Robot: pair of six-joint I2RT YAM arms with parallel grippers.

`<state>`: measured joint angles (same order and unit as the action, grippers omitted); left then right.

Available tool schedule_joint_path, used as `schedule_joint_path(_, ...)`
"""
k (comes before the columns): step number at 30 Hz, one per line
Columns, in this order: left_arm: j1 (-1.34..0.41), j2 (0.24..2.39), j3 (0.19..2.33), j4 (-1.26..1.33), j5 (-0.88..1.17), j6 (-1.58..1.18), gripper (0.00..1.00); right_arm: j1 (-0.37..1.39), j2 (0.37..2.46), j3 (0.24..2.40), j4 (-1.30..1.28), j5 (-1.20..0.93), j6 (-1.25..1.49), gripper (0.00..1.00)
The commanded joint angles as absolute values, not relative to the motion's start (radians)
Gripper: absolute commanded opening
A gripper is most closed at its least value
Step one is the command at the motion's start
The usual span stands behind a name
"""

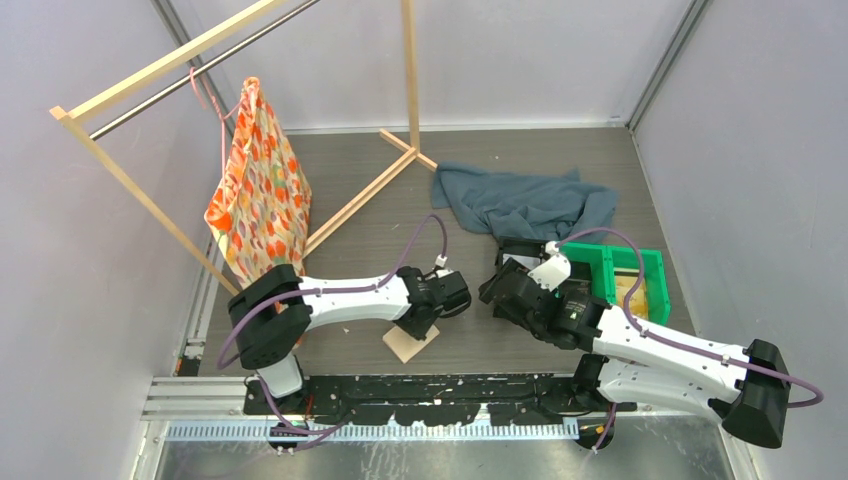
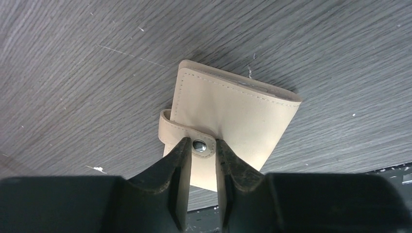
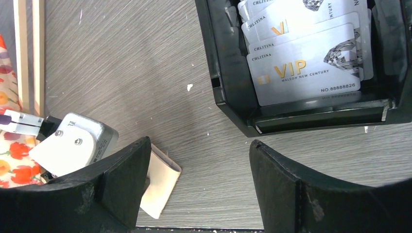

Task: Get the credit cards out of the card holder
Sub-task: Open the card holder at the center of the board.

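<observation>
Two arms work over the surface (image 2: 73, 73), and only the left one is at the card holder (image 2: 233, 121). The tan holder lies flat and folded shut, directly under and just ahead of the left jaws. Its snap tab (image 2: 176, 130) wraps round one side edge and comes across the cover into the gap between the fingertips (image 2: 177, 160). The metal stud (image 2: 198, 145) sits squarely in that gap. The left jaws are narrowed to a slim slot. One fingertip stands over the strap and the other just past its rounded free end. Whether they already pinch the tab or only flank it cannot be told.

The tab runs along the line on which the jaws close, so unsnapping likely means catching its free end and peeling it back toward the wrapped edge. The holder's main body stretches away ahead of the jaws. No credit cards show at the holder, and I judge they sit inside, with the flap still to be opened.

The right jaws stand wide apart with nothing between them, hovering above bare surface. A black tray (image 3: 228, 102) with silver VIP cards (image 3: 306, 73) lies ahead of them. From these jaws the holder (image 3: 160, 187) lies back and to the left, well apart.
</observation>
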<state>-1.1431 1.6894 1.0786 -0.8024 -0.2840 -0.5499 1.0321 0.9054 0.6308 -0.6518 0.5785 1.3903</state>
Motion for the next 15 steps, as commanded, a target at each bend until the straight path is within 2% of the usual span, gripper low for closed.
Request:
schedule_joint_path(1, -1.141, 1.711, 1.097, -0.823, -0.368, -0.522, 0.20, 1.035, 0.910, 0.667, -0.599, 0.582, 1.373, 0.79)
schedule_joint_path(5, -1.139, 1.714, 1.109, -0.834, -0.395, -0.506, 0.02, 1.034, 0.944, 0.712, -0.595, 0.567, 1.329, 0.79)
schedule_joint_path(15, -1.102, 1.625, 1.161, -0.861, -0.337, -0.492, 0.01, 1.028, 0.955, 0.750, -0.576, 0.568, 1.302, 0.80)
